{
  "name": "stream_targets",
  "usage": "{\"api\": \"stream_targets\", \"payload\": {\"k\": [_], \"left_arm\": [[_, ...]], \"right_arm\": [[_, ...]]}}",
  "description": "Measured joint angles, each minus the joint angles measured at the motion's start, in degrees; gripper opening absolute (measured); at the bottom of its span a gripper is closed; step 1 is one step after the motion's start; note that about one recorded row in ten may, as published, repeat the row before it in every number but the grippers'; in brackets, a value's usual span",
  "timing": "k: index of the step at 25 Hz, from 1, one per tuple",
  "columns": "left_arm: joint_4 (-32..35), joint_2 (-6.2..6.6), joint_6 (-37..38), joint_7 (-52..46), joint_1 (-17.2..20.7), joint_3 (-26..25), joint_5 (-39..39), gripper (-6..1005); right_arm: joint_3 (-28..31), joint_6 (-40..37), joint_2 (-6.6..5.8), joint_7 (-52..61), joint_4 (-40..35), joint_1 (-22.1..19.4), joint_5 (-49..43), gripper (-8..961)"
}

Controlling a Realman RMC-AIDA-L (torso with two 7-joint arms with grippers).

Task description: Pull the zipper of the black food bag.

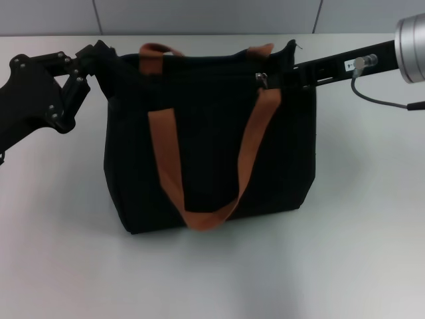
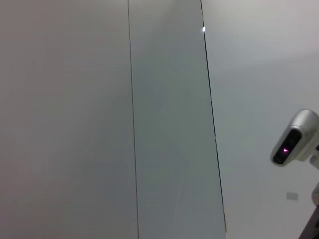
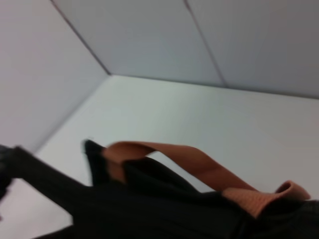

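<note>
White tabletop (image 1: 345,252) is stretching out under everything, matte and bare around the bag, and grey wall panels (image 1: 199,16) are closing off the room just behind it. The black food bag (image 1: 212,159) is standing upright near the middle of that surface, its two orange-brown straps (image 1: 169,166) hanging down its front face and poking up at its top edge.

Both arms are working at the bag's top corners. The left gripper (image 1: 99,53) is pressing against the bag's upper left corner, apparently bracing the fabric so the top edge stays taut for the work on the zipper; whether its fingers are clenched on the cloth or simply resting there, I cannot tell. The right gripper (image 1: 282,73) is reaching in along the bag's top edge from the right corner, ending just beside the zipper (image 1: 262,78), a small silver tab sitting on the track near the right strap. Its fingers are merging with the black fabric, so I cannot tell whether they are grasping the tab or released.

Judging by this arrangement, one arm is anchoring the bag and the other is there for the pull along the track.

The right wrist view is looking along the bag's top, with a strap arching over the dark opening.
</note>
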Motion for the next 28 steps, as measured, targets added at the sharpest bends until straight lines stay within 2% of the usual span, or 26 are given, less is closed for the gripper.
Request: {"api": "stream_targets", "payload": {"k": [4, 8, 9, 11, 14, 16, 18, 21, 23, 26, 28], "left_arm": [[0.00, 0.01, -0.03, -0.31, 0.07, 0.05, -0.03, 40], [0.00, -0.08, -0.70, -1.81, 0.53, 0.05, -0.01, 44], [0.00, -0.10, -1.14, -2.46, 0.72, 0.04, 0.08, 45], [0.00, -0.13, -1.68, -3.25, 1.07, 0.05, 0.27, 47], [-0.02, -0.07, -2.15, -4.68, 1.79, 0.23, 0.36, 49], [-0.06, 0.00, -2.45, -5.93, 2.30, 0.40, 0.43, 51], [-0.10, 0.17, -3.06, -7.35, 3.01, 0.51, 0.50, 53], [-0.10, 0.74, -4.12, -9.37, 3.76, 0.64, 0.60, 56], [-0.09, 1.35, -4.59, -11.05, 4.03, 1.38, 1.46, 57], [0.30, 2.08, -4.20, -11.82, 4.07, 2.60, 4.65, 60], [0.90, 2.42, -2.72, -12.26, 4.09, 2.87, 6.83, 97]], "right_arm": [[1.77, 1.62, 0.06, -7.09, 0.29, -3.90, 8.85, 15], [5.87, 1.43, -0.15, -22.59, 5.42, -8.11, 25.83, 17], [7.16, 0.52, -0.26, -27.50, 7.73, -9.07, 29.93, 18], [9.83, -2.44, -0.40, -37.44, 12.94, -10.27, 36.59, 83], [15.22, -12.20, -0.86, -53.41, 24.21, -10.48, 42.62, 181], [17.62, -20.08, -2.00, -62.17, 31.36, -9.77, 42.78, 261], [18.40, -27.46, -3.67, -70.51, 37.34, -9.33, 41.01, 358], [18.66, -32.22, -5.01, -80.16, 42.56, -9.97, 36.81, 480], [18.99, -32.09, -5.05, -84.81, 44.07, -11.04, 33.92, 532], [19.13, -30.61, -4.37, -89.09, 45.03, -12.06, 29.60, 609], [19.13, -30.13, -3.98, -90.30, 45.70, -11.94, 27.09, 609]]}}
